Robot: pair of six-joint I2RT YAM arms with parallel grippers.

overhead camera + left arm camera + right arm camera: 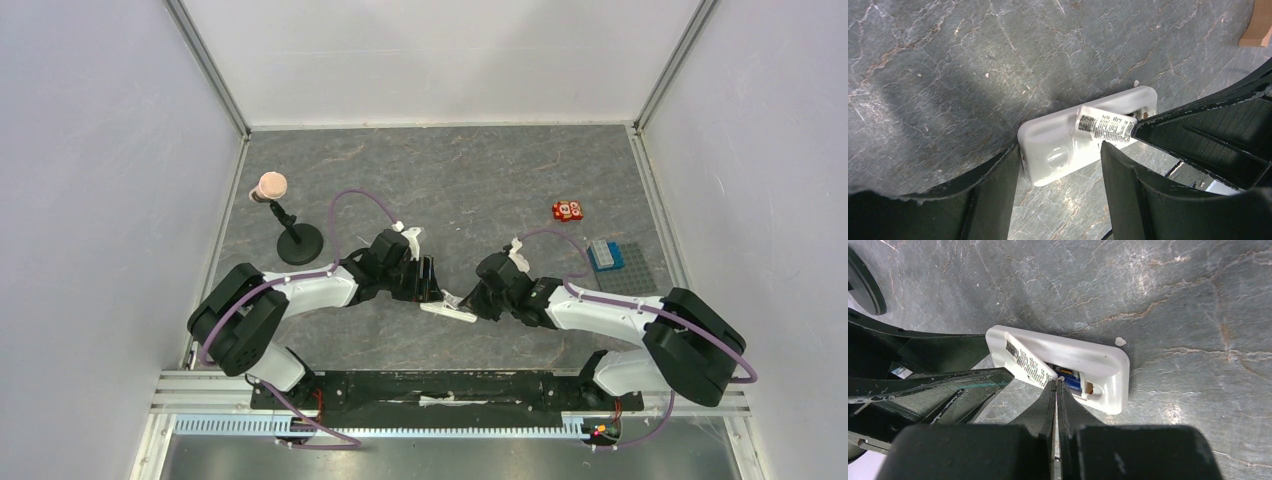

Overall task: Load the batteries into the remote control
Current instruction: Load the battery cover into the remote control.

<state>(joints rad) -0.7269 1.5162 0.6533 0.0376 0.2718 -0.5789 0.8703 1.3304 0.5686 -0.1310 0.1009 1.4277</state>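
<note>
The white remote control (448, 308) lies back up on the grey table between my two grippers. In the right wrist view its bay (1083, 385) is open and holds a dark blue battery (1073, 380). A white labelled cover (1027, 361) stands tilted up over the bay; it also shows in the left wrist view (1105, 127). My right gripper (1056, 383) is shut, its tips at the cover's edge beside the battery. My left gripper (1060, 170) is open, its fingers either side of the remote's (1058, 145) near end.
A small red block (567, 210) and a blue ridged box (605, 255) lie at the right. A black stand (298, 243) with a tan round top (272, 186) is at the left. A tan wooden piece (1258, 25) shows in the left wrist view.
</note>
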